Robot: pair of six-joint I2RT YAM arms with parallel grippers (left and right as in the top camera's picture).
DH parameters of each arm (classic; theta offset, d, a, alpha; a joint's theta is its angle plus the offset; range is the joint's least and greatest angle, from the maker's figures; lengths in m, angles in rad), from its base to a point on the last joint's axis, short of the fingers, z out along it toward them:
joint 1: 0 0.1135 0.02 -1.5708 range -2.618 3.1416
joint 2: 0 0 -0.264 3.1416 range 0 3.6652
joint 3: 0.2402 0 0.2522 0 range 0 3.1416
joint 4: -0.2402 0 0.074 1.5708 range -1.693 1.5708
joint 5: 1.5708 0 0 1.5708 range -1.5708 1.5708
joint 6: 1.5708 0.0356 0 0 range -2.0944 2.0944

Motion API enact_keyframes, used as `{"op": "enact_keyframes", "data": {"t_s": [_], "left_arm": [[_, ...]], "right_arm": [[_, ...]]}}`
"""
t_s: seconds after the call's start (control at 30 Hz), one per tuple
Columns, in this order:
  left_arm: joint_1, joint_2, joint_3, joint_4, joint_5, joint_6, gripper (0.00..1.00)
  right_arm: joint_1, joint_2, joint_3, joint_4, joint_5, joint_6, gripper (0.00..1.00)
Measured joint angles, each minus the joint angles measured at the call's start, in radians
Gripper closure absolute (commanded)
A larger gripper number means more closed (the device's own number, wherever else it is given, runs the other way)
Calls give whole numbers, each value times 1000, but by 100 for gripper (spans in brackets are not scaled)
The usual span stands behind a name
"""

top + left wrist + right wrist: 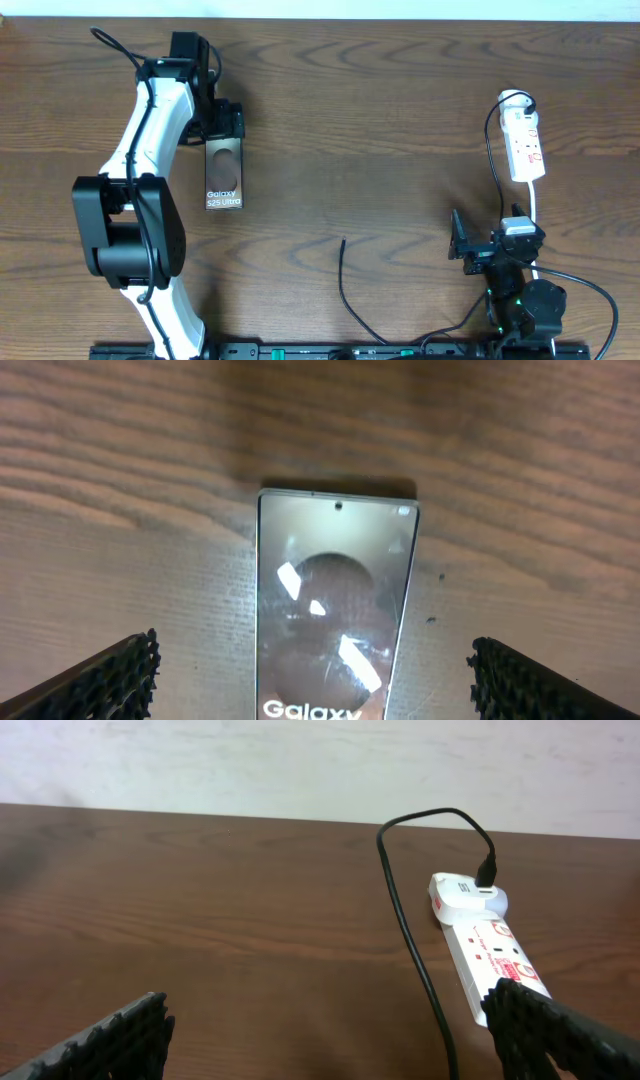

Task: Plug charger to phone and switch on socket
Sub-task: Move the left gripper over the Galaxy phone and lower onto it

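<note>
My left gripper [315,660] hangs over the phone [335,580] with its jaws wide, one finger on each side and neither touching. So the phone lies free and flat on the table [400,90], lettering upward. I judge that this position lets me steady the phone when the plug comes. The charger [341,275] has its free tip on the bare wood between my two arms, well apart from the phone and not yet plugged in. Its other end sits in the adapter [460,895] on the socket [495,955], at the far right. My right gripper [328,1000] is also open and empty. It faces the socket, probably ready for the cable or the switch.
</note>
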Motion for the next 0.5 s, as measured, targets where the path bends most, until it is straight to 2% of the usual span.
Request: {"op": "enact_keyframes", "data": {"t_s": [0.27, 0.5], "left_arm": [[0, 1, -24, -24, 0, 0, 2], [0, 2, -183, 81, 13, 8, 2]], "right_arm": [[0, 0, 0, 0, 0, 0, 1], [0, 0, 0, 0, 0, 0, 1]]}}
